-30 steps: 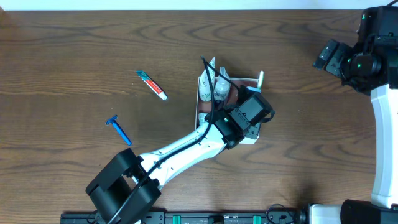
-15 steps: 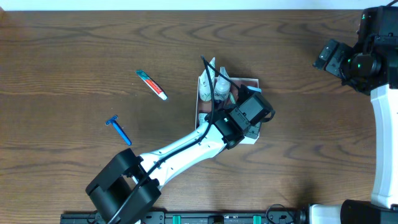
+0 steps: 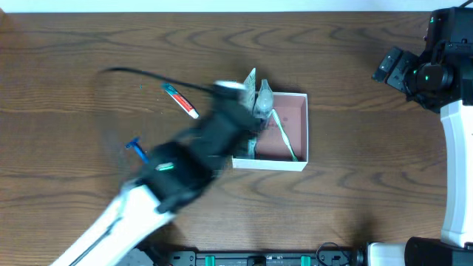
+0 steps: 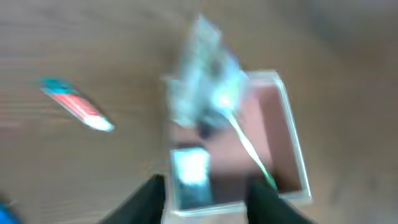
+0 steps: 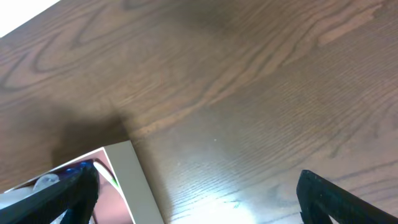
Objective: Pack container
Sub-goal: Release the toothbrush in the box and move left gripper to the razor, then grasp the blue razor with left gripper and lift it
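Observation:
The container is a square white box with a pinkish floor at the table's middle. In it lie a green and white toothbrush and clear-wrapped items along its left side. My left gripper is motion-blurred at the box's left edge. In the left wrist view it is open and empty above the container's near wall. My right gripper is open and empty at the far right; its wrist view shows the container's corner.
A red and white toothpaste tube lies left of the box and also shows in the left wrist view. A blue razor lies further left, near the blurred left arm.
My left arm has swung quickly out of the container toward the left. The toothbrush now lies uncovered on the box floor. The right arm has not moved.

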Robot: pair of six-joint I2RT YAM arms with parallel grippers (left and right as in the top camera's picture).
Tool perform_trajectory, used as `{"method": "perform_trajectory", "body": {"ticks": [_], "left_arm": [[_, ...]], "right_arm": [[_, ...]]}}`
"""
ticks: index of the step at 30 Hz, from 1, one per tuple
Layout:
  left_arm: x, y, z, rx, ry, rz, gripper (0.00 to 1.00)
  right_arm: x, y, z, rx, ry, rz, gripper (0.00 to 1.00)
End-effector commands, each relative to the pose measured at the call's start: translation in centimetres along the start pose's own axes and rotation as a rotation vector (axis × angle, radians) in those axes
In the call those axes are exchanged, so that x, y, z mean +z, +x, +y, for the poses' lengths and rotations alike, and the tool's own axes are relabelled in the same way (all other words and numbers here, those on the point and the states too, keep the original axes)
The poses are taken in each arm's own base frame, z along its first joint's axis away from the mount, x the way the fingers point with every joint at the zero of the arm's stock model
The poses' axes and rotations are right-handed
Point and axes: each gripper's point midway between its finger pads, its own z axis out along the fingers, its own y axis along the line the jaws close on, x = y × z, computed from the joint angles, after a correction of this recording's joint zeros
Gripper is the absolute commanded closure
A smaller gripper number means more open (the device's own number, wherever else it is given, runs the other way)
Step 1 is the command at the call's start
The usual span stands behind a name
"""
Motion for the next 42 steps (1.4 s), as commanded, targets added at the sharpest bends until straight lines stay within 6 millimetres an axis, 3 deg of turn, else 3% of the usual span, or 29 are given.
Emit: {"method": "perform_trajectory", "body": {"ticks": [1, 5, 9, 16, 21, 25, 34, 42], "left_arm": [[-0.1, -2.3, 6.4, -0.112, -0.206, -0.078, 0.5], [1.4, -1.8, 13.6, -0.225, -0.403, -0.017, 0.48], [2.2, 2.0, 20.2, -0.443, -0.574, 0.162, 0.48], [5.4, 8.7, 25.2, -0.705, -0.552, 0.485, 0.46], [7.0, 13.0, 26.5, -0.736, -0.574, 0.649, 0.46], [7.9, 15.2, 26.7, -0.725, -0.584, 0.723, 0.46], [10.3, 18.4, 26.3, -0.749, -0.527, 0.711, 0.46], [12.3, 20.0, 25.8, -0.739, -0.45, 0.676, 0.46]], "right_arm": [[-0.1, -0.2, -0.1, 0.013, 0.006, -0.007, 0.01], [-0.1, -0.2, -0.1, 0.014, 0.006, -0.007, 0.01], [-0.1, -0.2, -0.1, 0.014, 0.006, -0.007, 0.01], [-0.1, -0.2, -0.1, 0.013, 0.006, -0.007, 0.01], [-0.1, -0.2, -0.1, 0.014, 0.006, -0.007, 0.01], [-0.1, -0.2, -0.1, 0.014, 0.006, -0.007, 0.01], [-0.1, -0.2, -0.1, 0.014, 0.006, -0.007, 0.01], [-0.1, -0.2, -0.1, 0.013, 0.006, -0.007, 0.01]]}}
